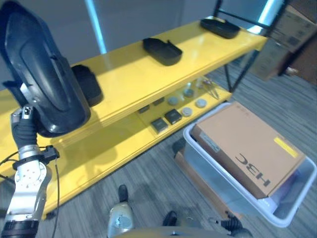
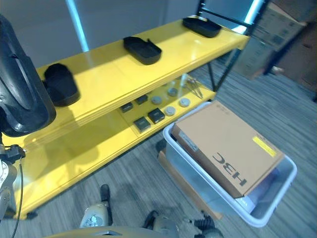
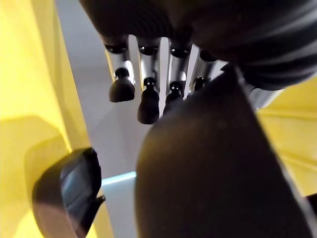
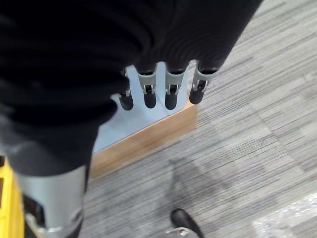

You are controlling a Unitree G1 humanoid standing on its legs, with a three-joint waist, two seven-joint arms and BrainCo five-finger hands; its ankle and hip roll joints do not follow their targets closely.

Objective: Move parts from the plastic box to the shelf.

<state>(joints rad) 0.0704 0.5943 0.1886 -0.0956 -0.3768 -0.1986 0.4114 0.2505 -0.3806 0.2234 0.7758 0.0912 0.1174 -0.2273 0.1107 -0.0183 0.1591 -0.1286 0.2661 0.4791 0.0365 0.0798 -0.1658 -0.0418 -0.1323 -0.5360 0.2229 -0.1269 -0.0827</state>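
A large black moulded part [image 1: 44,74] is raised at the far left, over the left end of the yellow shelf [image 1: 133,74]. My left hand [image 3: 148,104] is shut on it; its fingers lie along the part [image 3: 213,173] in the left wrist view. Three more black parts rest on the top shelf board: one at the left [image 1: 88,85], one in the middle [image 1: 162,51], one at the far right [image 1: 220,27]. The light blue-grey plastic box [image 1: 198,153] stands on the floor at the right and holds a brown cardboard box [image 1: 247,148]. My right hand [image 4: 171,94] hangs open over the floor beside the box.
Several small grey discs and dark square pieces [image 1: 173,116] lie on the lower shelf board. A wooden board [image 4: 148,139] sits under the plastic box. Stacked cardboard boxes [image 1: 285,39] stand at the far right beyond the shelf. Grey striped carpet covers the floor.
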